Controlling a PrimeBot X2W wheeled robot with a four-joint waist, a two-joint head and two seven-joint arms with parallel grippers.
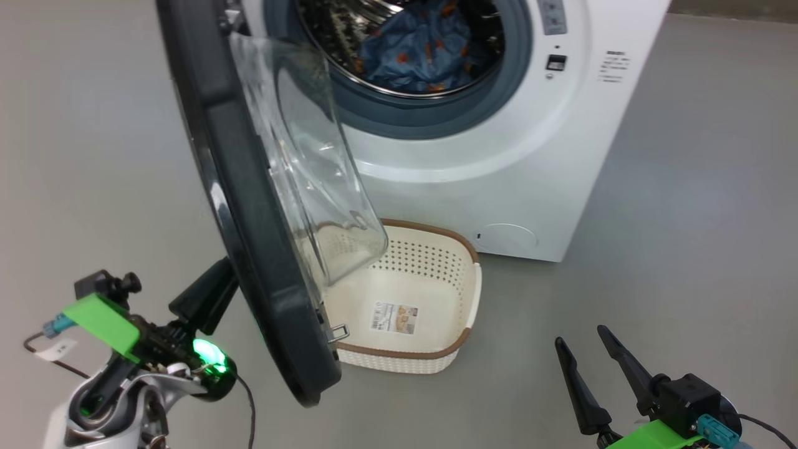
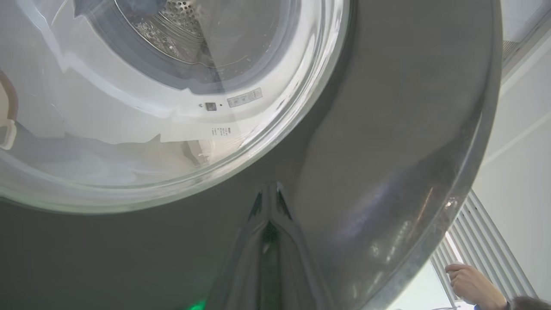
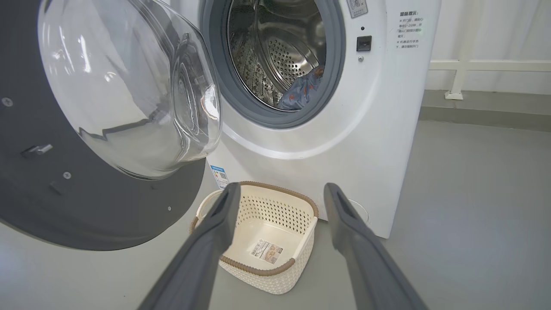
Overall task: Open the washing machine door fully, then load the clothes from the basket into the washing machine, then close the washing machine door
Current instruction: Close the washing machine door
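The washing machine (image 1: 499, 187) stands at the top with its drum showing, and the blue bear-print clothes (image 1: 418, 53) lie inside it. The washing machine door (image 1: 249, 206) hangs partly swung out, its glass bowl facing the drum. My left gripper (image 1: 221, 277) is shut, fingertips against the door's glossy outer face; the left wrist view shows this left gripper (image 2: 269, 189) touching the door (image 2: 387, 129). The cream basket (image 1: 464, 299) sits on the floor below the door with nothing but its label inside. My right gripper (image 1: 579, 335) is open at the lower right, holding nothing.
In the right wrist view the basket (image 3: 258, 267) lies just beyond the open right gripper (image 3: 282, 187), with the clothes (image 3: 301, 92) low in the drum. Grey floor stretches to the right of the machine. A person's hand (image 2: 469, 282) shows past the door's edge.
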